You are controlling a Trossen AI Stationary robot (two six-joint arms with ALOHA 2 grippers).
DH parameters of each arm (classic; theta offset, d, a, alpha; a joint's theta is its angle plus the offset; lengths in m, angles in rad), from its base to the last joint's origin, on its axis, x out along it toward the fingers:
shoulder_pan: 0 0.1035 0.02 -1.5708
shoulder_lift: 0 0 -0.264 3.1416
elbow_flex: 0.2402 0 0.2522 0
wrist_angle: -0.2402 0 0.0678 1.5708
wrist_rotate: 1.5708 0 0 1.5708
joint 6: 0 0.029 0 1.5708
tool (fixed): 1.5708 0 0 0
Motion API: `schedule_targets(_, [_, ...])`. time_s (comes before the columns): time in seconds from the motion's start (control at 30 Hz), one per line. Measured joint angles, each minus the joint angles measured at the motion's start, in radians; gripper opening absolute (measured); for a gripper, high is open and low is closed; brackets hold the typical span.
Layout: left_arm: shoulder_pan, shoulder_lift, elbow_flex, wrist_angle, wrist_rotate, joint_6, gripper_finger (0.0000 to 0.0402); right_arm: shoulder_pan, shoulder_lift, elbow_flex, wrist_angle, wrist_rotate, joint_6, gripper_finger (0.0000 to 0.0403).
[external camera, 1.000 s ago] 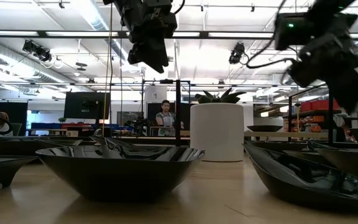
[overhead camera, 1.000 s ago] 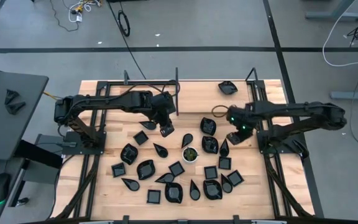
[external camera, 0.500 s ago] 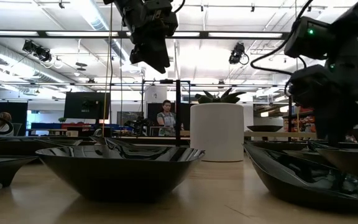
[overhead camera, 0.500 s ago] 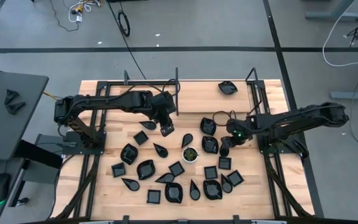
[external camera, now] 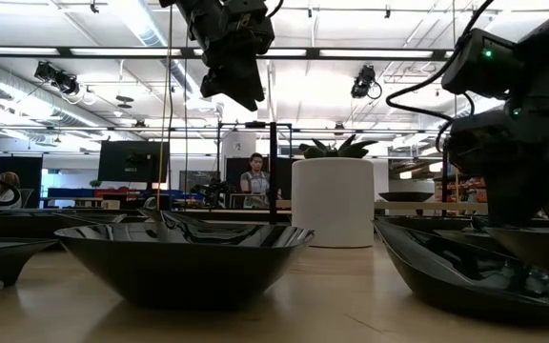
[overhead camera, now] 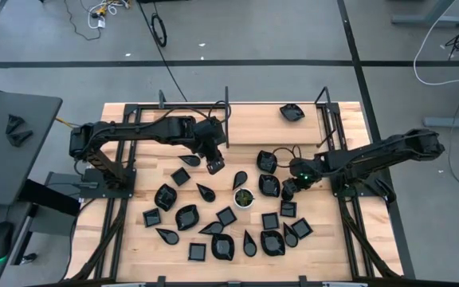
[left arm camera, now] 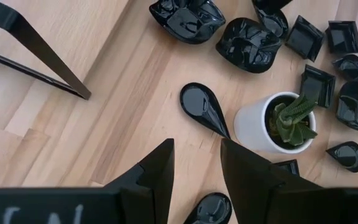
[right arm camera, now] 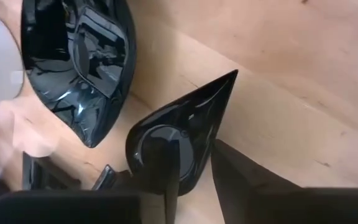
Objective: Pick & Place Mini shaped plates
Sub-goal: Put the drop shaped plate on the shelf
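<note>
Black teardrop plate (right arm camera: 182, 140) sits between the right gripper's (overhead camera: 288, 190) parted fingers, while the left gripper (overhead camera: 214, 167) hangs open above the table (overhead camera: 134, 119).

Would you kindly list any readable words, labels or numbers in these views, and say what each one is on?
None can be read with confidence.
Left claw: pale marks on its housing, cut off by the picture's edge, unreadable.
Mini shaped plates: plain glossy black, no lettering.
</note>
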Motion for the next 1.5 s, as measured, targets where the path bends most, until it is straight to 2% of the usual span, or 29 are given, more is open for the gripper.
schedule_targets(0.4, [0.000, 0.000, 0.000, 0.010, 0.000, -0.045, 0.0135, 0.022, 0.033, 0.000, 0.028, 0.008, -0.052, 0.0011])
schedule_targets(0.53, [0.000, 0.000, 0.000, 0.010, 0.004, -0.046, 0.0135, 0.022, 0.005, 0.015, -0.014, -0.010, -0.048, 0.0008])
schedule_targets(0.63, [-0.001, 0.000, 0.000, 0.010, 0.005, -0.047, 0.0135, 0.021, -0.015, 0.064, -0.122, -0.009, -0.040, 0.0010])
schedule_targets(0.9, [0.000, 0.000, 0.000, 0.010, 0.031, -0.068, 0.0135, -0.030, -0.027, 0.320, -0.436, 0.009, -0.113, 0.0004])
schedule_targets(1.07, [-0.005, -0.023, -0.001, -0.004, 0.137, -0.073, 0.0135, -0.128, -0.026, 0.498, -0.460, 0.034, -0.162, 0.0004])
schedule_targets(1.17, [-0.014, -0.064, -0.001, -0.025, 0.147, -0.072, 0.0135, -0.202, -0.003, 0.594, -0.457, 0.056, -0.199, 0.0002])
schedule_targets(1.3, [-0.037, -0.136, -0.001, -0.061, 0.111, -0.054, 0.0135, -0.306, 0.077, 0.708, -0.436, 0.053, -0.294, 0.0002])
schedule_targets(1.5, [-0.069, -0.236, -0.001, -0.093, -0.014, -0.023, 0.0135, -0.455, 0.316, 0.883, -0.425, -0.013, -0.525, 0.0002])
